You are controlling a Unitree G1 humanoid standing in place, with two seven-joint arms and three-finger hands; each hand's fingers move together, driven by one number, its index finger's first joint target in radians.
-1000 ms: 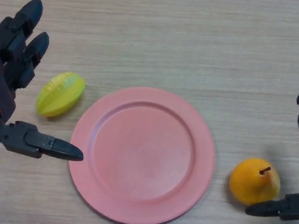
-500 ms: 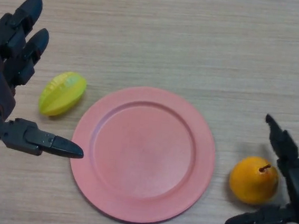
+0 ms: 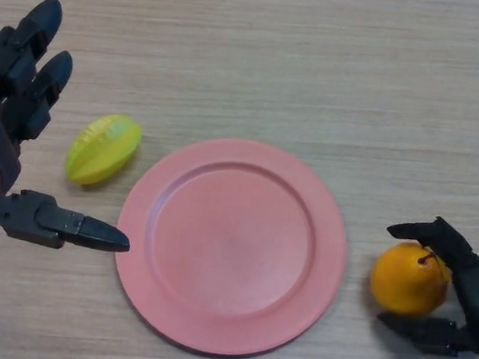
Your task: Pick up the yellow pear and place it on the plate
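The yellow pear [image 3: 406, 279] rests on the wooden table to the right of the pink plate [image 3: 136, 220], close to its rim but apart from it. My right hand [image 3: 473, 295] comes in from the lower right and wraps the pear: its fingers [image 3: 434, 236] curl over the top by the stem and its thumb [image 3: 419, 327] lies along the near side. My left hand [image 3: 3, 152] is open at the far left, fingers straight, thumb pointing toward the plate's left rim.
A yellow-green star fruit [image 3: 102, 149] lies on the table between my left hand and the plate's left edge. The plate holds nothing.
My right hand has moved in from the right and its fingers have curled down over the pear, thumb closing in beneath. The pear, plate and left hand have barely moved.
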